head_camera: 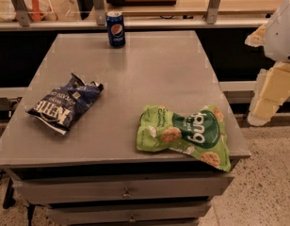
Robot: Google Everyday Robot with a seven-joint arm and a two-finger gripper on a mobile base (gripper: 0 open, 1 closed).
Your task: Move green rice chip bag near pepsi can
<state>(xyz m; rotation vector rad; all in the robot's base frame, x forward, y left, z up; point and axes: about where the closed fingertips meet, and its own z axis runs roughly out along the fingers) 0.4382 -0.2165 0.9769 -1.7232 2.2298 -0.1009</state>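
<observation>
The crinkled green rice chip bag (187,134) lies flat, overhanging the table's (159,74) front-right corner, with the pepsi can (116,28) upright at the far edge and the gripper (268,100) off the table's right side.

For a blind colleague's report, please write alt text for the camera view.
A green rice chip bag lies at the front right corner of the table, overhanging it, far from the pepsi can standing at the back. A Kettle chip bag lies left; the gripper hangs right of the table.
</observation>
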